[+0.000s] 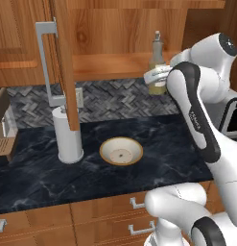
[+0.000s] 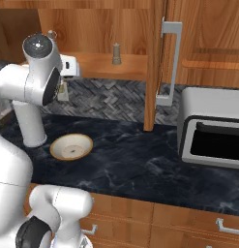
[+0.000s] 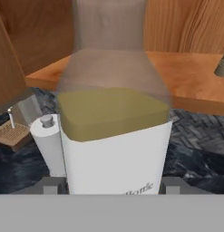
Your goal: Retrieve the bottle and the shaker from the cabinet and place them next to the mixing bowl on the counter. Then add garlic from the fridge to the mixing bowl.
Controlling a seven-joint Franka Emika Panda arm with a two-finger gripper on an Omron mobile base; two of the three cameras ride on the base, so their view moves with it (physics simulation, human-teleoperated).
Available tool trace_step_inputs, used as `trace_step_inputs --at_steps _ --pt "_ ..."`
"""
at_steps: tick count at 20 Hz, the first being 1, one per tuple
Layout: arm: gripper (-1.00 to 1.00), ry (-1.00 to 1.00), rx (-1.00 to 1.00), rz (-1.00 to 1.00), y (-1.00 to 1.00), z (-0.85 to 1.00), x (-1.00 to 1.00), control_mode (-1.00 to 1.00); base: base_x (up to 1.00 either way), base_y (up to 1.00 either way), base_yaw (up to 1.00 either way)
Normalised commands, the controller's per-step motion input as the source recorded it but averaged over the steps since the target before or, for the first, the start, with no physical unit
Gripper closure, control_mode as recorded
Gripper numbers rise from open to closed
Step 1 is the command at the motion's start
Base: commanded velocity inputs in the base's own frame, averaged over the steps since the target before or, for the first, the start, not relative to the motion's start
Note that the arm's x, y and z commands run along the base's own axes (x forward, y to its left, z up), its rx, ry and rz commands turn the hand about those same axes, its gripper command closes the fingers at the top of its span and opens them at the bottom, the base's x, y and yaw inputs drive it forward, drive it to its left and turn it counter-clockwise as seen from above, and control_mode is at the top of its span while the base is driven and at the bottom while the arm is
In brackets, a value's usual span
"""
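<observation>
My gripper [image 1: 156,77] is shut on the bottle [image 1: 157,60], a clear bottle with yellowish liquid and a white label. It holds the bottle upright in front of the open cabinet's lower shelf [image 1: 105,65], above the counter's back. In the hand view the bottle [image 3: 113,118] stands large between my fingertips [image 3: 50,186]. In the right base view my hand [image 2: 67,68] hides most of the bottle [image 2: 62,91]. The small grey shaker [image 2: 116,54] stands on the shelf, to the bottle's right, and shows at the hand view's right edge [image 3: 222,65]. The tan mixing bowl [image 1: 121,151] [image 2: 71,147] sits empty on the dark counter below.
A white paper towel roll [image 1: 67,134] [image 3: 47,140] stands left of the bowl. Open cabinet doors [image 1: 62,62] [image 2: 157,63] with grey handles hang over the counter. A grey toaster oven [image 2: 213,131] sits at the right. A brown coffee machine is at the far left.
</observation>
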Motion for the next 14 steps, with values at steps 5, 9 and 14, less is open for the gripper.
trace_step_inputs --at_steps 5,9,14 --pt "1.00 0.00 0.00 0.08 -0.05 -0.59 -0.75 -1.00 0.00 0.00 0.00" --pt "1.00 0.00 -0.01 0.13 -0.23 -0.71 -0.44 -1.00 0.00 0.00 0.00" --pt "1.00 0.00 -0.04 0.20 -0.32 -0.66 -0.08 -1.00 0.00 0.00 0.00"
